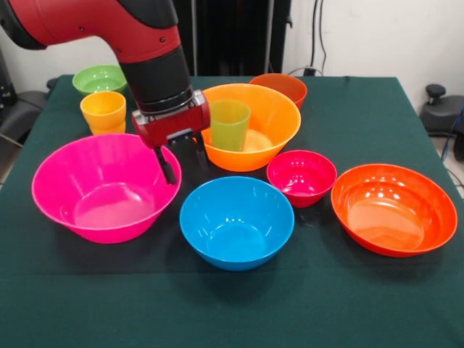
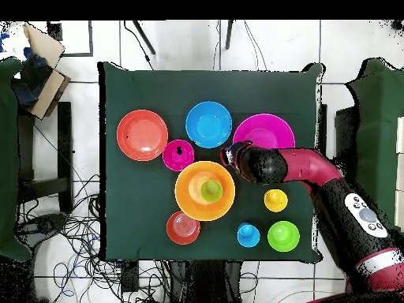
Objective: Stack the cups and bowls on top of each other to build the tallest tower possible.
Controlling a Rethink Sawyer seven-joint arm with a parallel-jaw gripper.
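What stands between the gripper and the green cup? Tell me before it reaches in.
Only the big orange bowl's own wall. The green cup stands upright inside that bowl, and the gripper, fingers apart, hangs just outside its rim, astride the rim of the big pink bowl. From above, nothing covers the cup.

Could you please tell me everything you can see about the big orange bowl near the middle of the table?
The big orange bowl is a glossy, round, deep plastic bowl with a thin rim, standing upright and mouth up on the green cloth. A green cup stands upright inside it, on its floor. From above, it is the widest piece near the table's centre. The tool hangs beside its rim, astride the rim of the big pink bowl; contact cannot be judged.
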